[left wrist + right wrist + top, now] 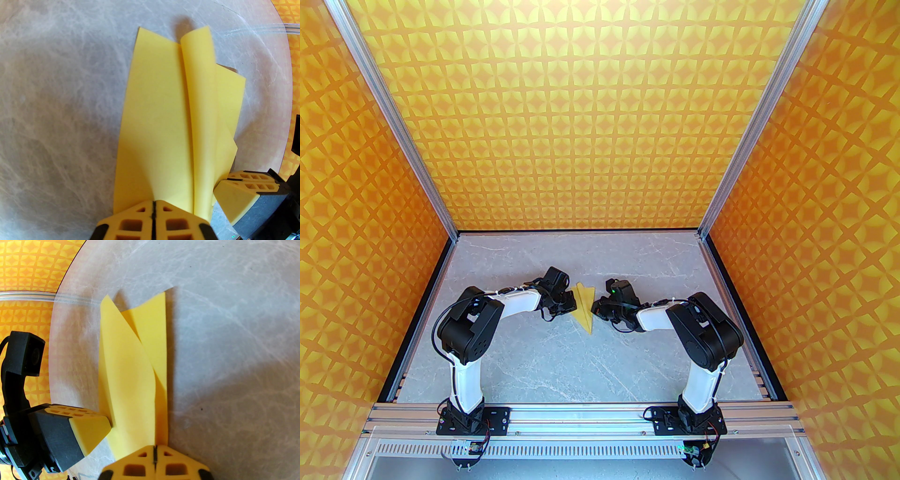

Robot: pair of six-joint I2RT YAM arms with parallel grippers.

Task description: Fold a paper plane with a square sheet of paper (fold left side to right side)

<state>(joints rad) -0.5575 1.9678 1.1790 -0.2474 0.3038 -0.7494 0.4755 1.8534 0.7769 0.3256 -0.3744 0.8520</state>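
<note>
Left gripper (153, 206) and right gripper (154, 448) each pinch the plane (584, 307) mid-fold; next, probably, left side crosses onto right.

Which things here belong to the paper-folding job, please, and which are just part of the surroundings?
Job: paper plane, part-folded; left gripper and right gripper, both shut on it.
Surroundings: grey table; patterned walls; aluminium frame.
</note>
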